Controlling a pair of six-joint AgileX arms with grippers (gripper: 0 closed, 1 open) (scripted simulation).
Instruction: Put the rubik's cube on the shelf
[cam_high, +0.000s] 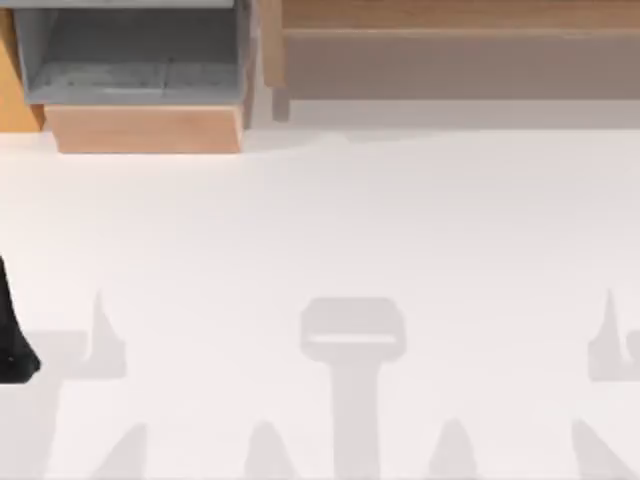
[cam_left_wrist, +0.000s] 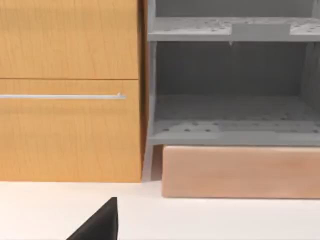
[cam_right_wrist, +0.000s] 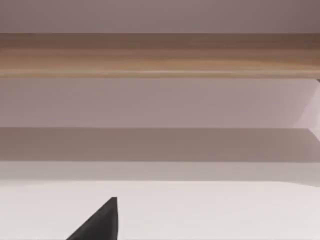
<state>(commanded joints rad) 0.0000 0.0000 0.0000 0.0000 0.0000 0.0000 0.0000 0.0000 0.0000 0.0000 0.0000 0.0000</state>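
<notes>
White counter (cam_high: 330, 220) spreads across the top view, bare and pale, with soft grey shadows of the arms and a camera mount lying along its near edge. At the back right runs the shelf (cam_high: 450, 15), a long light-brown wooden ledge with a grey-brown front face below it. At the back left sits a grey box-like compartment (cam_high: 130, 55) with a light wooden front (cam_high: 145, 128) under it, and an orange-brown wooden panel (cam_high: 15, 70) stands just beside that, at the far left edge.

A dark part of my left arm (cam_high: 12, 335) pokes in at the left edge of the top view, low over the counter and well apart from the furniture. The left wrist view looks straight at the grey compartment (cam_left_wrist: 230, 100), its perforated floor and an upper tier, with the wooden front (cam_left_wrist: 240, 172) beneath and an orange-brown cabinet door (cam_left_wrist: 70, 90) with a thin metal handle (cam_left_wrist: 62, 96) alongside. A black wedge at the bottom of that view is probably one finger of the left gripper (cam_left_wrist: 100, 222); whether its jaws are released or clenched I cannot tell.

The right wrist view faces the shelf (cam_right_wrist: 160, 55) head on, its wooden ledge above the shaded front. A matching black wedge of the right gripper (cam_right_wrist: 100, 222) shows there, and its jaws cannot be judged either.
</notes>
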